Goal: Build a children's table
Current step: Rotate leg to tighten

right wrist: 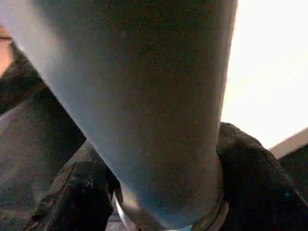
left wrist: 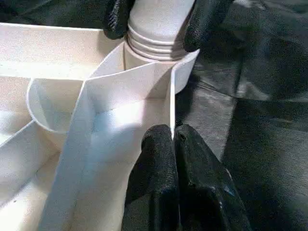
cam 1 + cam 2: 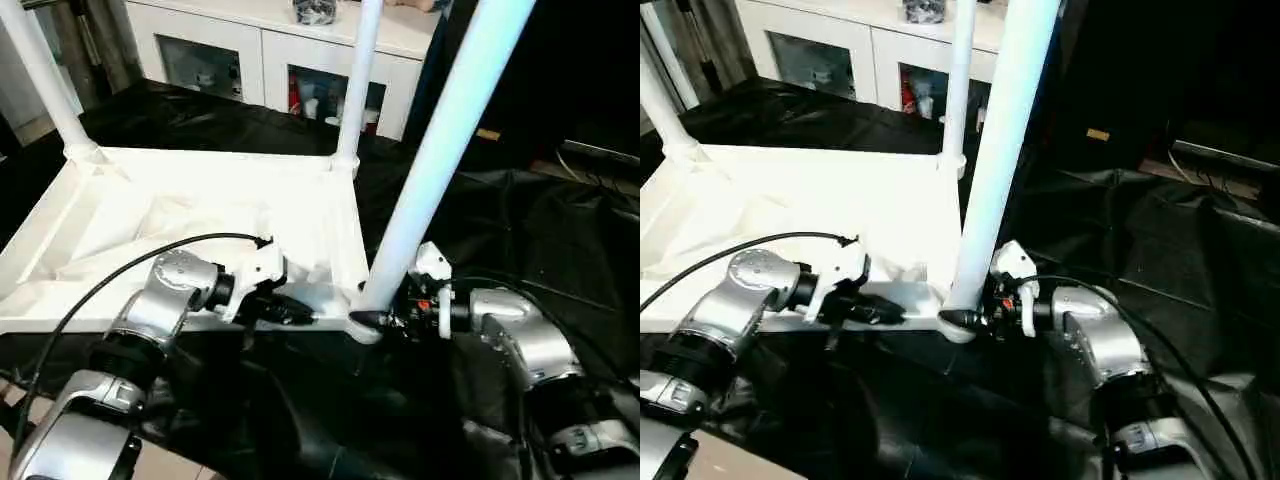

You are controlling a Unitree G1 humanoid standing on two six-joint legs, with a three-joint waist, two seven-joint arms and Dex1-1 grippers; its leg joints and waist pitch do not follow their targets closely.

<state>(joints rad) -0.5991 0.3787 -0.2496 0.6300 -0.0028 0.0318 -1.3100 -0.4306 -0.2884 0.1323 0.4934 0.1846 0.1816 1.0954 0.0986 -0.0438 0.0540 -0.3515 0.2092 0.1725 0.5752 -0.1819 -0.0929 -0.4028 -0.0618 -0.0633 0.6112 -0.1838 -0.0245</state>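
The white table top [image 3: 150, 220] lies upside down on a black cloth, ribbed underside up. Two white legs [image 3: 358, 80] [image 3: 40, 70] stand in its far corner sockets. A third leg [image 3: 440, 150] rises tilted from the near right corner socket [image 2: 183, 72], its ridged end just above the socket mouth. My right gripper [image 3: 375, 318] clasps this leg at its base, one black finger [image 2: 118, 19] on each side. My left gripper [image 2: 172, 139] is pinched shut on the top's thin near rim, a short way left of that corner.
A white cabinet [image 3: 260, 60] with glass doors stands behind the table top. Black cloth [image 3: 520, 220] covers the floor all around, wrinkled at the right. A black cable [image 3: 120, 270] arcs over my left forearm. Dark equipment sits at the far right.
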